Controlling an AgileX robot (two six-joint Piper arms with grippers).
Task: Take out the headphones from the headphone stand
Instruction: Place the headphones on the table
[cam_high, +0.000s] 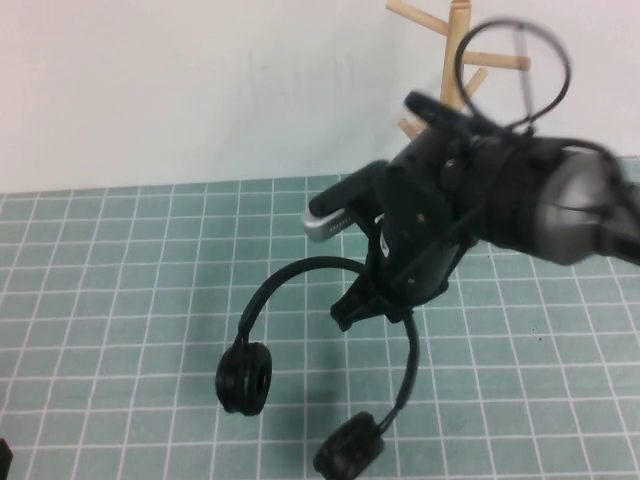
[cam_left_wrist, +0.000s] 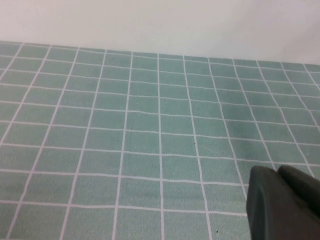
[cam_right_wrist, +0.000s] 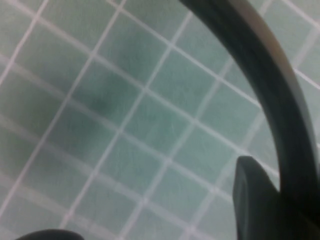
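Observation:
The black headphones (cam_high: 300, 330) hang in the air from my right gripper (cam_high: 372, 300), which is shut on the thin headband. Both round ear cups dangle low over the green checked mat, one (cam_high: 245, 378) on the left and one (cam_high: 348, 448) nearer the front. The headphones are off the light wooden headphone stand (cam_high: 455, 62), which stands behind the right arm at the back, its lower part hidden by it. In the right wrist view the headband (cam_right_wrist: 272, 80) curves past one finger (cam_right_wrist: 252, 200). My left gripper (cam_left_wrist: 280, 175) is shut and empty over bare mat, away from the headphones.
The green checked mat (cam_high: 120, 300) covers the table up to a white wall at the back. The right arm's grey body (cam_high: 560, 205) and a looped cable (cam_high: 530, 60) sit in front of the stand.

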